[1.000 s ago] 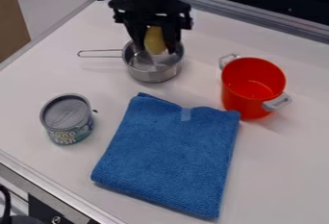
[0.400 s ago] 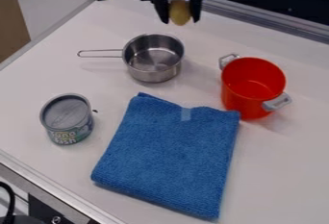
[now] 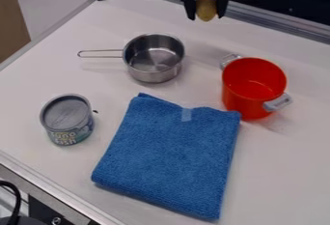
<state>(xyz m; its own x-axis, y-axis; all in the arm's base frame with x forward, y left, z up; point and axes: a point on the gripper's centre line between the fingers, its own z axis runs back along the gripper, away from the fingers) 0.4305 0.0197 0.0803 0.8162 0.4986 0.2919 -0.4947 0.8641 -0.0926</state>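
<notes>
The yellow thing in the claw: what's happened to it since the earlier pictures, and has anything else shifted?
The yellow thing was held over the pan; the claw has carried it toward the table's back edge, to the right in the picture, still gripped. The pan, red pot, can and blue cloth stayed put.

The flat white table (image 3: 45, 74) is supporting four items. A round stainless-steel saucepan (image 3: 153, 73) is standing upright, its wire handle pointing left. A red cylindrical pot with grey side handles (image 3: 242, 104) is standing to its right. A folded blue cloth (image 3: 171, 159) is lying between the pot and a grey-lidded cylindrical tin (image 3: 67, 114).
</notes>
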